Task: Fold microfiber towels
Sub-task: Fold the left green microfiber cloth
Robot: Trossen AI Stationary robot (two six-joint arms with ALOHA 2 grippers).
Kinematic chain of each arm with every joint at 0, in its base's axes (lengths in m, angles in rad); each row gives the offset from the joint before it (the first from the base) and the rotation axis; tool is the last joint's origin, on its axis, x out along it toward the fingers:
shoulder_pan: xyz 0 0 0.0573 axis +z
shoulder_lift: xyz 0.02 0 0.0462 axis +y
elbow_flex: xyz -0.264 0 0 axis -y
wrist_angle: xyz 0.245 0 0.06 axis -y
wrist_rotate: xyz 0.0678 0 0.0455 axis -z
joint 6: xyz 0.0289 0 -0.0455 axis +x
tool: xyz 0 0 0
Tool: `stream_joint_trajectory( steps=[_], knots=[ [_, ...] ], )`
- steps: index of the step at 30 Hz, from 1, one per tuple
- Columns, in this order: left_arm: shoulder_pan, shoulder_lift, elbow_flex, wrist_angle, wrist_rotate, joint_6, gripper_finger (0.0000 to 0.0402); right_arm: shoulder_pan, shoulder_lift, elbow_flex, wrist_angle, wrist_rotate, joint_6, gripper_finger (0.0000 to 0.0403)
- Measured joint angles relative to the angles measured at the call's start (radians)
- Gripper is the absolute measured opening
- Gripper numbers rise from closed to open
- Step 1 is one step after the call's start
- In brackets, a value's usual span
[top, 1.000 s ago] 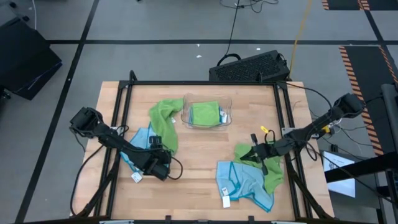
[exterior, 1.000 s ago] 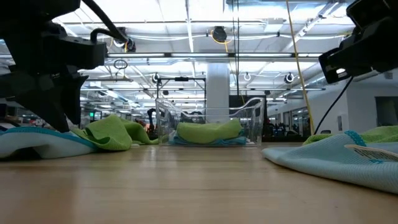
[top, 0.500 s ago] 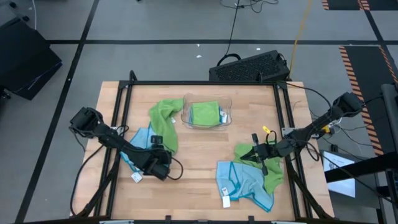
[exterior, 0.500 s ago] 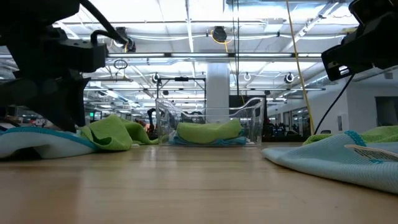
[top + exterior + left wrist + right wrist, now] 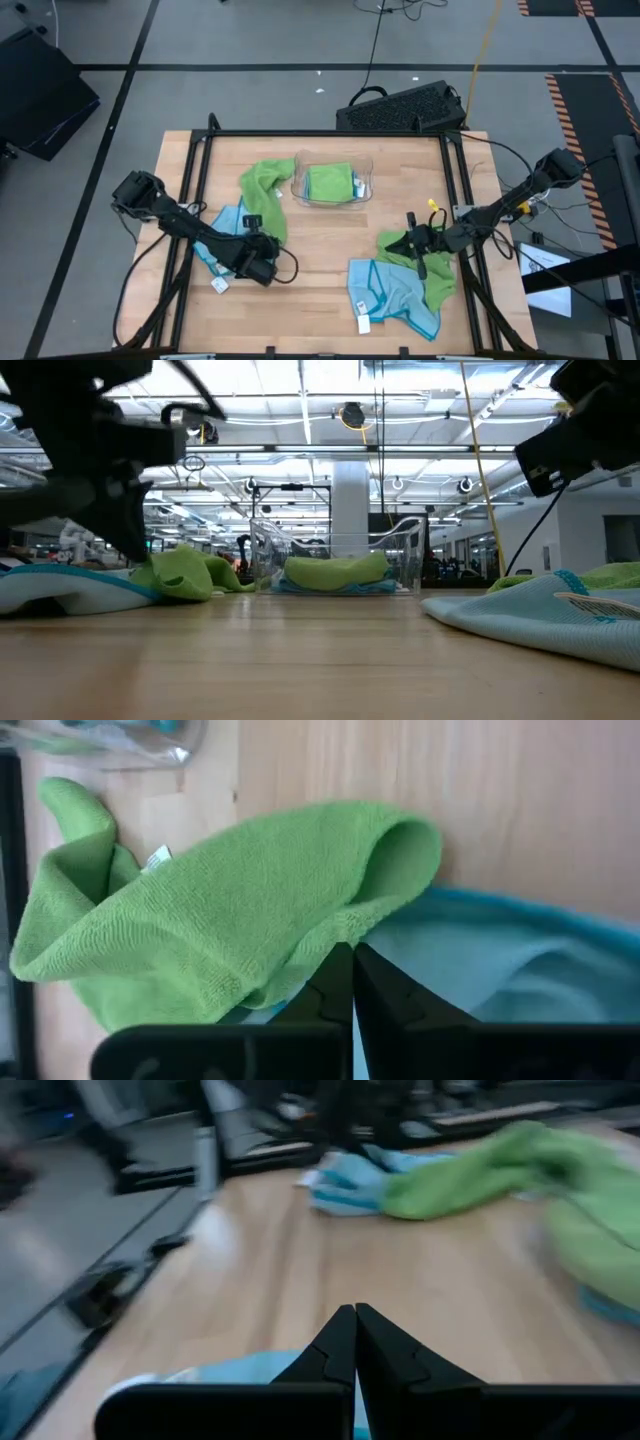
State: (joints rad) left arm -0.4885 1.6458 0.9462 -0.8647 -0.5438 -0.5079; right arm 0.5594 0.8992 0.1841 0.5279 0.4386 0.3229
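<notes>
On the table's left, a lime green towel lies crumpled with its near end over a light blue towel. My left gripper is shut at that near end; the wrist view shows the green towel on the blue one. On the right lies a heap of another blue towel and a green one. My right gripper hangs shut above that heap's far edge and holds nothing. A folded green towel lies in the clear tray. My left gripper pinches the green towel's near edge between its two fingertips, where that edge lies over the blue towel. The fingers come slanting down from the table's left side. Whether they hold one layer or several I cannot tell. The towel still rests on the table and on the blue towel.
The black frame rail runs along the table's edges. A black case sits on the floor beyond the far edge. Bare wood lies between the two heaps. In the low view the tray stands at mid-table.
My left gripper has shut on the green towel's near edge, with its fingers swinging a little toward that towel. The towels have stayed where they were.
</notes>
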Motion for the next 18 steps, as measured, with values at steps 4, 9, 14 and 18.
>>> stream_joint_trajectory(
  steps=[4,9,14,18],
  knots=[
    [0.005,-0.011,0.067,-0.007,-0.021,-0.095,0.0006,0.012,0.059,0.0,0.017,0.092,0.077,0.0],
    [-0.008,-0.012,0.192,-0.027,-0.101,-0.078,0.0005,0.038,0.181,0.003,0.172,0.119,0.104,0.0],
    [-0.024,-0.012,0.291,-0.027,-0.191,-0.063,0.0003,0.061,0.308,0.086,0.227,0.144,0.1,0.0],
    [-0.046,-0.012,0.309,0.008,-0.254,-0.081,0.0005,0.078,0.428,0.206,0.225,0.164,0.059,0.0]
  ],
)
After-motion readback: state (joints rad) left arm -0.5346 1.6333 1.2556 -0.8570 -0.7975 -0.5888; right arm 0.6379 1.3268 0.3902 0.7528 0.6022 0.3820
